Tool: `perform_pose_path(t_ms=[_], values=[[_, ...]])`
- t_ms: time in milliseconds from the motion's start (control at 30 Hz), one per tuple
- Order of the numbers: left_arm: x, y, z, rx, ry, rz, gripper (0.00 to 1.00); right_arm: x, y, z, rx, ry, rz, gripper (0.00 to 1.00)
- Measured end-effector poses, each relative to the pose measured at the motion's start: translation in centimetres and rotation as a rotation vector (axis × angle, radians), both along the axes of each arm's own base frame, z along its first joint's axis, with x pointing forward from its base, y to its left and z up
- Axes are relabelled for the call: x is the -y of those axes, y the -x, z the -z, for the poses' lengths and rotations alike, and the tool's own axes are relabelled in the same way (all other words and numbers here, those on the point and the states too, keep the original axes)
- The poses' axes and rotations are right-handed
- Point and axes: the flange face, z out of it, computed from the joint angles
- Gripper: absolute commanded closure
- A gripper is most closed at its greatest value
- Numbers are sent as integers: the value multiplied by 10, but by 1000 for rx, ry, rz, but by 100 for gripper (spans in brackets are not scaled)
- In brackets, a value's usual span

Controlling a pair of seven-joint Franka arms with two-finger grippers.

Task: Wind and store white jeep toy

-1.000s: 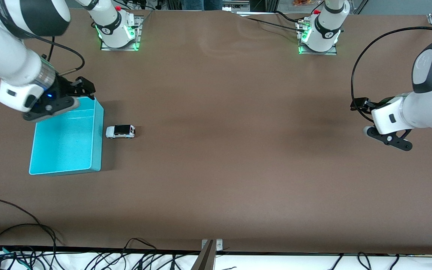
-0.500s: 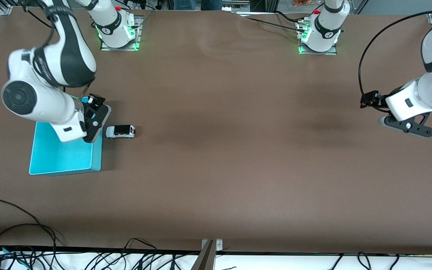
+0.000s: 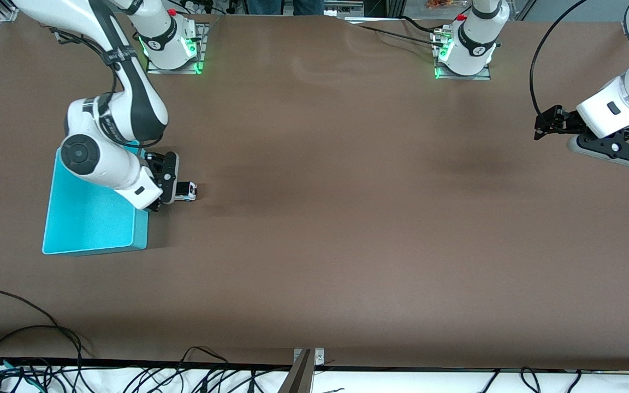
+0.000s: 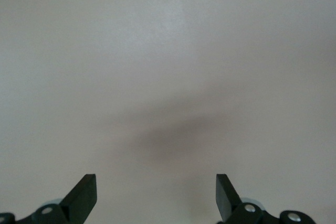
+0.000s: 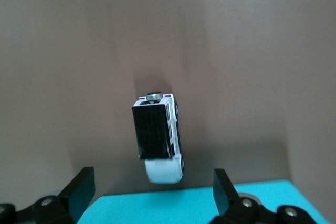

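The small white jeep toy (image 3: 186, 191) with its black roof sits on the brown bench (image 3: 320, 218), just at 3 o'clock of the empty cyan plastic bin (image 3: 93, 226), not yet gripped, wound or stored. The right gripper (image 3: 168, 183) hangs low over it, jaws spread wide and empty. The left gripper (image 3: 548, 123) waits over the bench's other end, jaws open too.

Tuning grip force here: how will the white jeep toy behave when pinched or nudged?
The white jeep toy looks rigid and, being tiny beside the cyan bin, probably light. It stands on its wheels, so a lengthwise nudge may roll it away. Its smooth body might slip between the right end effector's open fingers.
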Motion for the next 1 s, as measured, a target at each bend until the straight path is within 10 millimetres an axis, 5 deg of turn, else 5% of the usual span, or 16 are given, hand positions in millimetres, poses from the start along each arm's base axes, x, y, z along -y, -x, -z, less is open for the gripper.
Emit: perform_pose_path(t_ms=[333,533,800,1000], values=[[21,-1,-14,10,-6,-11,0,3,22,51,63,-25,-77,0],[16,-8,-19,-22,20,-43,0,4,32,70,85,-30,-81,24],[7,-25,-21,6,23,-59,0,5,34,76,87,-31,-82,75],[0,-51,-20,36,26,-74,0,5,34,75,90,-31,-82,84]])
